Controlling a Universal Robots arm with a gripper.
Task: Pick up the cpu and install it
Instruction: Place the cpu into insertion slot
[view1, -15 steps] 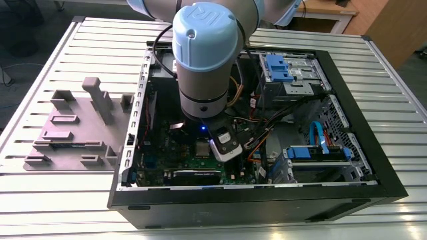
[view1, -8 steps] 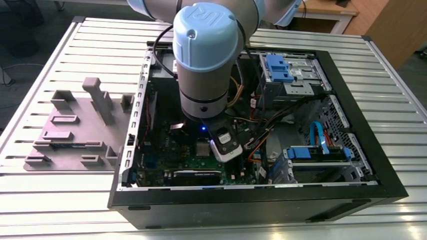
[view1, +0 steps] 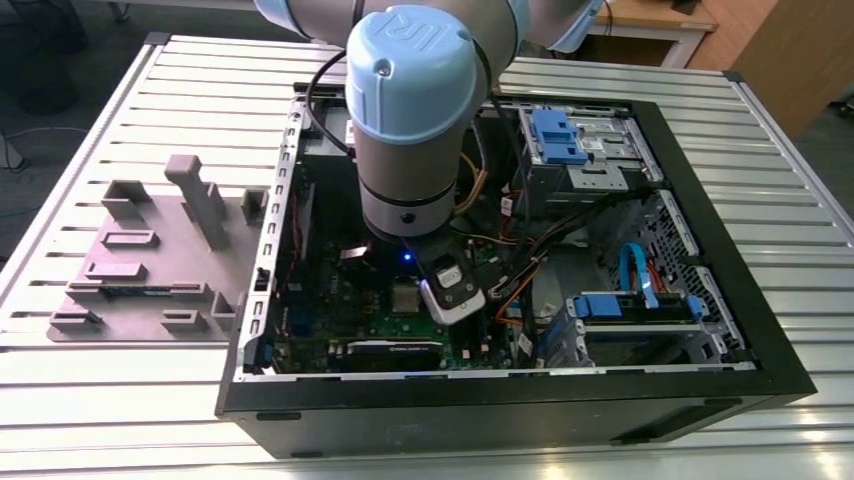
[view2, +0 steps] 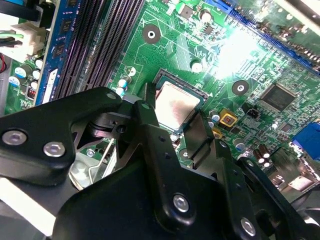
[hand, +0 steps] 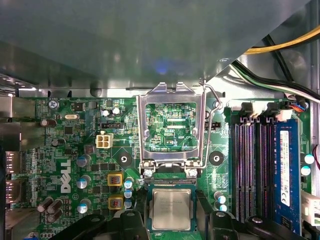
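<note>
the cpu (hand: 171, 209) is seen lying in its socket (hand: 172, 184) on the green motherboard (hand: 75, 145), just beside the hinged metal retention frame (hand: 167, 95), which is swung open. the cpu is clamped between the jaws of the gripper (view2: 175, 115), whose black fingers (view2: 147, 112) are set against two opposite edges. in the exterior view the arm (view1: 414, 120) is seen reaching down into the open computer case (view1: 534, 400), which is laid on the slatted desk (view1: 120, 400) near a grey fixture tray (view1: 134, 270).
</note>
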